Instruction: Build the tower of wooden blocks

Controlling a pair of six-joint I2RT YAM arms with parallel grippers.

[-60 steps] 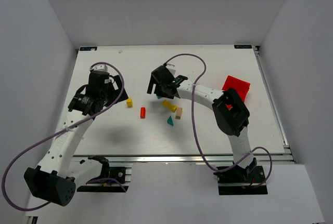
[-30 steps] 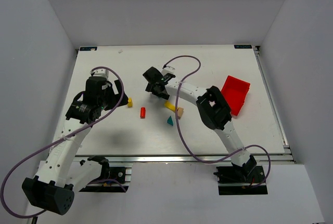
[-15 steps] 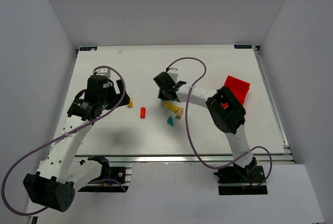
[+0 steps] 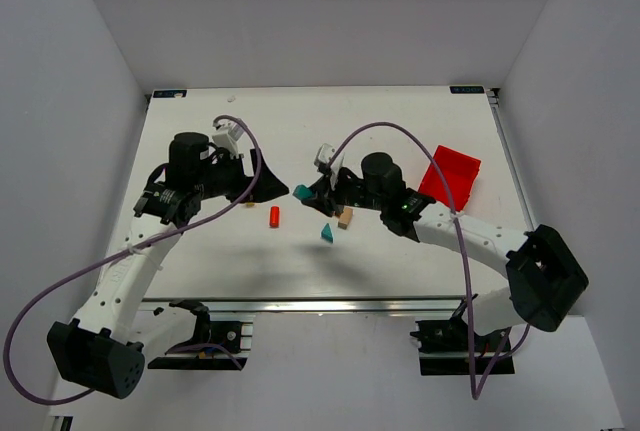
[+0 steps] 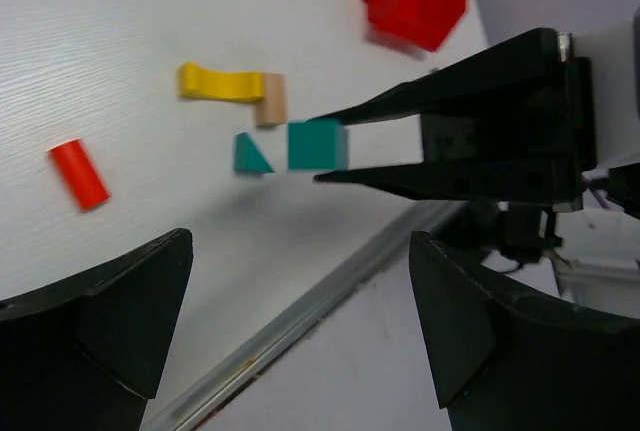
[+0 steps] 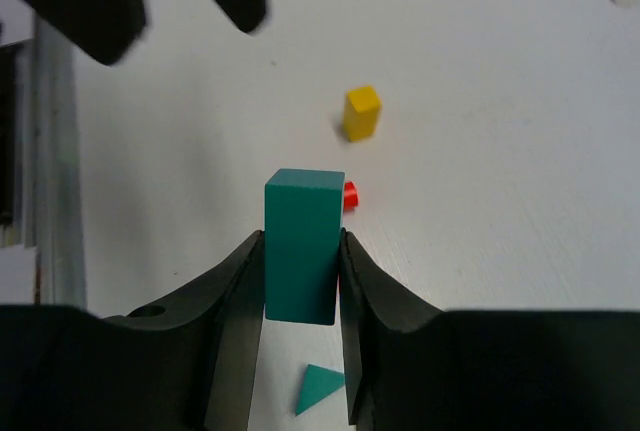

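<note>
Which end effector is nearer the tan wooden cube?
Right. The right end effector, shut on a teal wooden block, hovers just left of the tan wooden cube in the top view; the open left end effector is farther left.

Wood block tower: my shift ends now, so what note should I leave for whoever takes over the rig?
Left gripper: open, empty, above the table near the small yellow block.
Right gripper: shut on the teal block.
Red cylinder, teal triangle, tan block and yellow arch lie loose, the arch beside the tan block.
Done: nothing stacked.
Left: pick a base, place the teal block, add the rest.
</note>
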